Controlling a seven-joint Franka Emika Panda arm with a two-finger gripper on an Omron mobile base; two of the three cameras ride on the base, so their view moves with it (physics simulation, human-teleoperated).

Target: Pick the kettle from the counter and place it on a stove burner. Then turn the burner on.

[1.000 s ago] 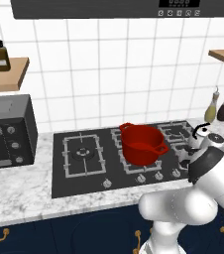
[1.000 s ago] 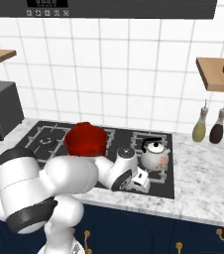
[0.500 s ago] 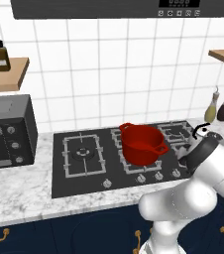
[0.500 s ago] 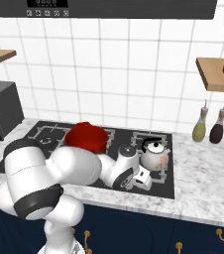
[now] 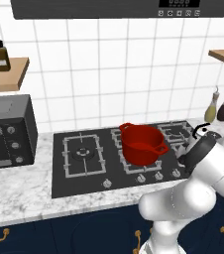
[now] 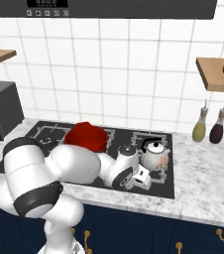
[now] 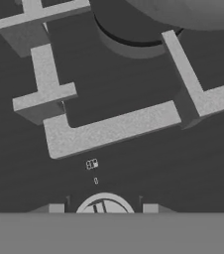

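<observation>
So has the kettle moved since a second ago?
No. The kettle sits on the same right-hand burner grate, same spot relative to the red pot.

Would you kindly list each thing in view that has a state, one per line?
kettle: upright on the right burner, released.
red pot: upright on the centre burner, no lid.
end effector: low at the front of the stove, beside the kettle; open or shut cannot be told.
burner knob: just ahead of the end effector; setting unreadable.
</observation>
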